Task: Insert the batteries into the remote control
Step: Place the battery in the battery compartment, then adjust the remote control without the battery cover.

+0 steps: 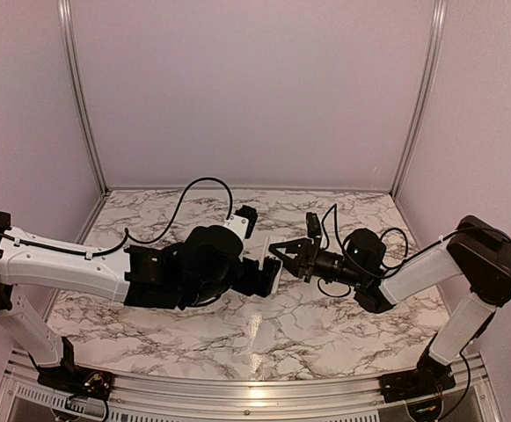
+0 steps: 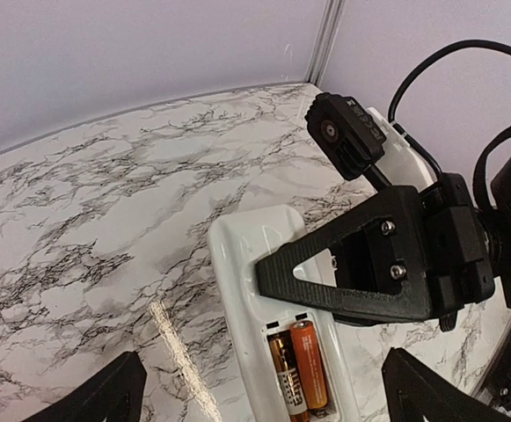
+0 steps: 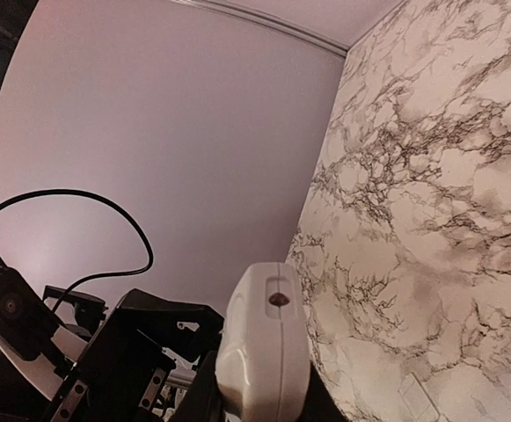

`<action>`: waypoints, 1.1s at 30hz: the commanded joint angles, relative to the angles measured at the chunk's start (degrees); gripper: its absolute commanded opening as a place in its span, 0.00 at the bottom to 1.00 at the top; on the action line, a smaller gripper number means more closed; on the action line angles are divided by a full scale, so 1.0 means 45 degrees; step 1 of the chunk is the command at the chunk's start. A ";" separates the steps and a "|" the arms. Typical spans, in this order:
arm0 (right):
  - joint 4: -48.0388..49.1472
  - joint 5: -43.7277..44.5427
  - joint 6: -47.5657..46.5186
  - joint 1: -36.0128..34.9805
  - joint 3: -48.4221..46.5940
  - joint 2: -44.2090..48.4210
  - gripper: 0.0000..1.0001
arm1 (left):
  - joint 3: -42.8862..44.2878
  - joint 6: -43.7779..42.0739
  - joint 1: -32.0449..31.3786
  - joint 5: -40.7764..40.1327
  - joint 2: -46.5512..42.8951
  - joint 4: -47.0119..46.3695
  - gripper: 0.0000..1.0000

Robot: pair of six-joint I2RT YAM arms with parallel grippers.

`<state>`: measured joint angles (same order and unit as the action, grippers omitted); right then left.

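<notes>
The white remote control (image 2: 242, 264) is held back-up over the marble table (image 2: 105, 220). Its open recess holds a black-and-gold battery and an orange one (image 2: 297, 369) side by side. My right gripper (image 3: 264, 391) is shut on the remote's far end, with one black finger (image 2: 343, 281) lying across its back. In the right wrist view the remote's end face (image 3: 264, 343) sits between the fingers. My left gripper (image 2: 264, 396) is open, its two fingertips wide apart on either side of the remote near the recess. From above, both grippers (image 1: 268, 274) (image 1: 283, 257) meet at the remote (image 1: 257, 249) mid-table.
A small flat white piece (image 3: 418, 397) lies on the marble below the right gripper. Lilac walls and metal posts (image 1: 79, 97) enclose the table. The right wrist camera (image 2: 347, 132) and its cable hang close above the remote.
</notes>
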<state>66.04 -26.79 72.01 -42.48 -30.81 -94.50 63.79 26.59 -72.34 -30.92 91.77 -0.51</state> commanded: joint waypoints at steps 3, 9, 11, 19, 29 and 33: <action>0.0762 0.0070 -0.0105 0.0070 -0.0088 0.0223 0.00 | 0.0101 -0.0479 0.0000 0.1742 0.0171 0.2150 0.99; 0.0764 0.0077 -0.0103 0.0043 -0.0123 0.0208 0.00 | 0.0463 0.0174 0.0000 0.1648 0.0824 0.2567 0.94; 0.0723 0.0087 -0.0101 -0.0003 -0.0179 0.0218 0.00 | 0.0748 0.0212 0.0000 0.1518 0.1102 0.2745 0.92; 0.0557 0.0220 -0.0191 -0.0143 -0.0312 0.0259 0.00 | 0.2372 0.0461 0.0010 0.1039 0.2461 0.4045 0.89; 0.0108 -0.0047 -0.0400 -0.0152 -0.0283 0.0534 0.04 | 0.1281 0.0025 0.0441 0.1391 0.1599 0.3486 0.66; -0.0079 -0.0214 -0.0474 -0.0151 -0.0284 0.0599 0.09 | 0.0799 -0.0670 0.0542 0.1738 0.1158 0.3134 0.52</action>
<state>65.49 -26.17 70.78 -43.00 -30.98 -94.00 70.06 27.20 -71.68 -22.48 100.22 11.97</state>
